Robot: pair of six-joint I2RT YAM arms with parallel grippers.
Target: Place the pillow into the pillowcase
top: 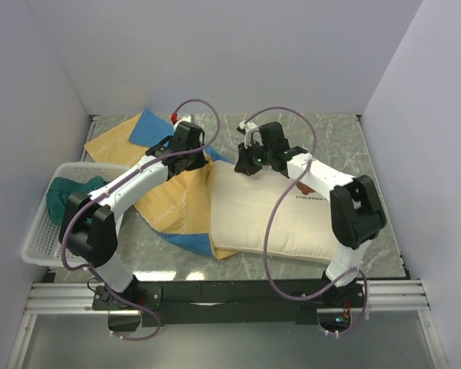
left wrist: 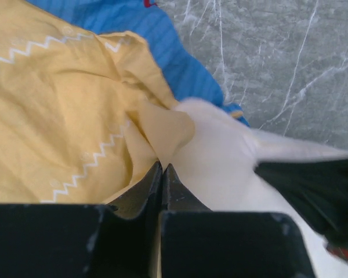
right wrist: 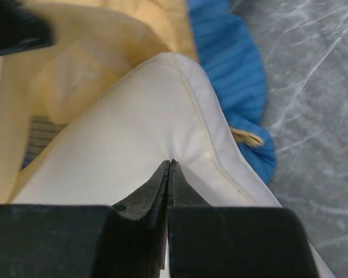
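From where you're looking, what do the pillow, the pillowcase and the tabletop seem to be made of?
Pillow: cream woven cloth, matte, piped seam, plump, so probably soft filling. Pillowcase: thin printed fabric, likely cotton, creasing easily. Tabletop: grey, white-veined, marble-look; stone or laminate, cannot tell.

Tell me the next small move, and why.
Probably push the right gripper toward the left gripper, feeding the pinched corner of the pillow into the pillowcase: the left one has the yellow edge pinched right beside that corner.

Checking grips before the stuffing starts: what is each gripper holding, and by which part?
Left gripper pinches a yellow fold of the pillowcase beside the pillow. Right gripper looks shut on the pillow's cover near its corner seam.
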